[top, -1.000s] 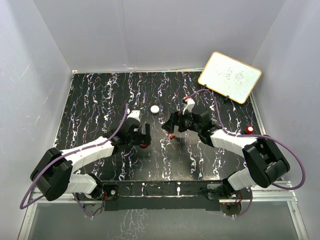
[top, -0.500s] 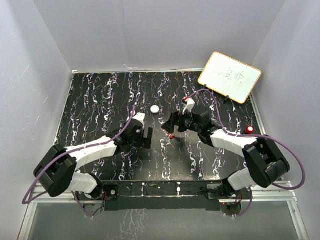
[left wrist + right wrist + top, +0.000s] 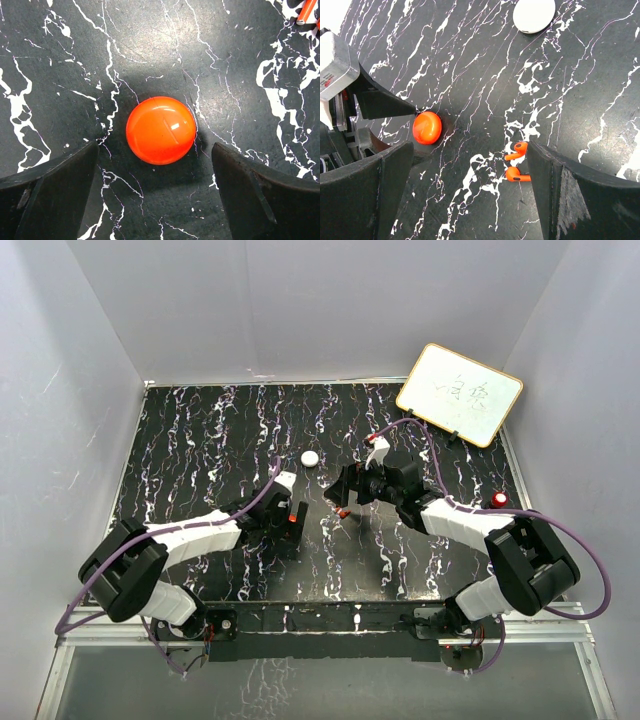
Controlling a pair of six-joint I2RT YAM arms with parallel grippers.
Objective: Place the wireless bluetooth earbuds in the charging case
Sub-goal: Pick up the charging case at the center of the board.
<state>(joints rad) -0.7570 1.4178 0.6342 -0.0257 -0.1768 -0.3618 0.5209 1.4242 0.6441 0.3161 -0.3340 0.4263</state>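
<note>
The charging case [image 3: 161,130] is a glossy red puck lying on the black marbled table [image 3: 200,440]. My left gripper [image 3: 155,169] hovers over it, open, with a dark finger on each side and neither touching the puck. In the top view the case [image 3: 292,518] peeks out at the left gripper [image 3: 288,515]. The two red earbuds [image 3: 518,149] [image 3: 515,174] lie side by side on the table, well below my right gripper's fingers. The right gripper [image 3: 470,150] is open and holds nothing. The case [image 3: 427,127] also shows in the right wrist view.
A white round disc [image 3: 310,458] lies behind the grippers. A whiteboard [image 3: 460,393] leans at the back right corner. A small red spot [image 3: 499,500] sits beside the right arm. White walls enclose the table on three sides.
My left gripper has come down and now sits over the case. The right arm and the earbuds have not moved.
</note>
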